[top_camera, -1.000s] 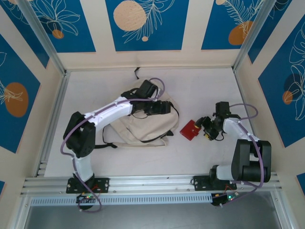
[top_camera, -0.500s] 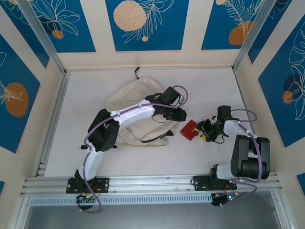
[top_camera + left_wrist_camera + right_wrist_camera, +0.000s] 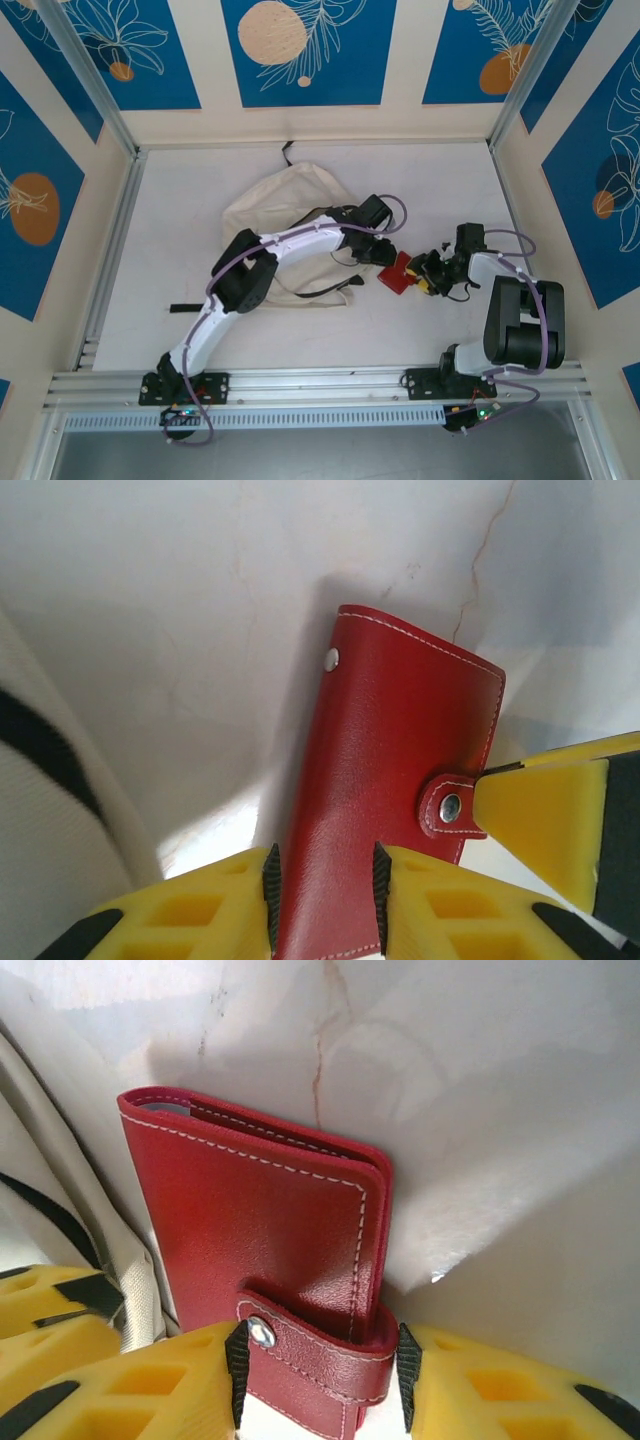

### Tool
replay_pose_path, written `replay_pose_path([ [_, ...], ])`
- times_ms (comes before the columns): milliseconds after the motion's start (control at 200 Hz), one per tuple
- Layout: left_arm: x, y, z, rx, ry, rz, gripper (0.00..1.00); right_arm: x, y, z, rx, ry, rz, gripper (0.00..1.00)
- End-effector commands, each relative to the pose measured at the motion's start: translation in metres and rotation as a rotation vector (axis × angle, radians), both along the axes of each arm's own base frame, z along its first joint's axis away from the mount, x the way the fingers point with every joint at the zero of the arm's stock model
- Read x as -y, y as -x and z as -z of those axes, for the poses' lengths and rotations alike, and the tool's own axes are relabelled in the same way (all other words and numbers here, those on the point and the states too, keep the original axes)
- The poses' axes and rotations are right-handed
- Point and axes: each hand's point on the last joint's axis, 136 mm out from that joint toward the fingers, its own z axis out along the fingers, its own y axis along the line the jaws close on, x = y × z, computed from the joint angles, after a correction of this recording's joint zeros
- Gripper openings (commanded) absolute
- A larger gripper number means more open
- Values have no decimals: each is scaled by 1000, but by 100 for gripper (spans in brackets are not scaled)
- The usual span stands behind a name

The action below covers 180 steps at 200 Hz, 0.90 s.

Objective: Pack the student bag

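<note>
Cream fabric student bag (image 3: 285, 205) with black straps lies flat on the white table (image 3: 450, 180), its edge just beside a red leather snap-tab wallet (image 3: 400, 740). Left gripper (image 3: 325, 895): jaws part open over one end of the wallet. Right gripper (image 3: 320, 1370): jaws part open around the tab end. Bag sits outside both jaws.

wallet (image 3: 400, 770): red leather look, smooth, soft sheen, pale stitching along the edges
snap (image 3: 451, 804): shiny metal
bag (image 3: 60, 860): cream woven cloth, matt, left of the left tool (image 3: 325, 885)
bench (image 3: 150, 630): pale, smooth, faint stone-like veins
fingers (image 3: 190, 920): yellow matt plastic
pads (image 3: 271, 880): black, ribbed
</note>
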Motion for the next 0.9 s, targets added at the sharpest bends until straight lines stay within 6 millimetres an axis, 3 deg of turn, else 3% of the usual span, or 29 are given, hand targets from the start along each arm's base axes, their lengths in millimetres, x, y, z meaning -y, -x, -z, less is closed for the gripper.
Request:
replay_pose_path([
  [0,4,20,20,-75,-46,30,30,-9,3,1,8,-57,-29,46],
  [270,-7,17,49,-125,-139,-27,17,-21,-7,-17,104,-139,-55,43],
  [470,-8,10,38,-105,-122,-29,16,-20,-11,-26,141,-105,-73,31],
  [580,-4,3,11,-77,-67,-12,18,-15,-12,-28,146,-63,-65,19],
  [725,-5,-8,-50,-11,31,2,26,-8,-16,-46,201,0,-56,11],
  [895,-45,-29,-111,80,32,-85,48,-11,-22,-91,348,16,-85,10],
])
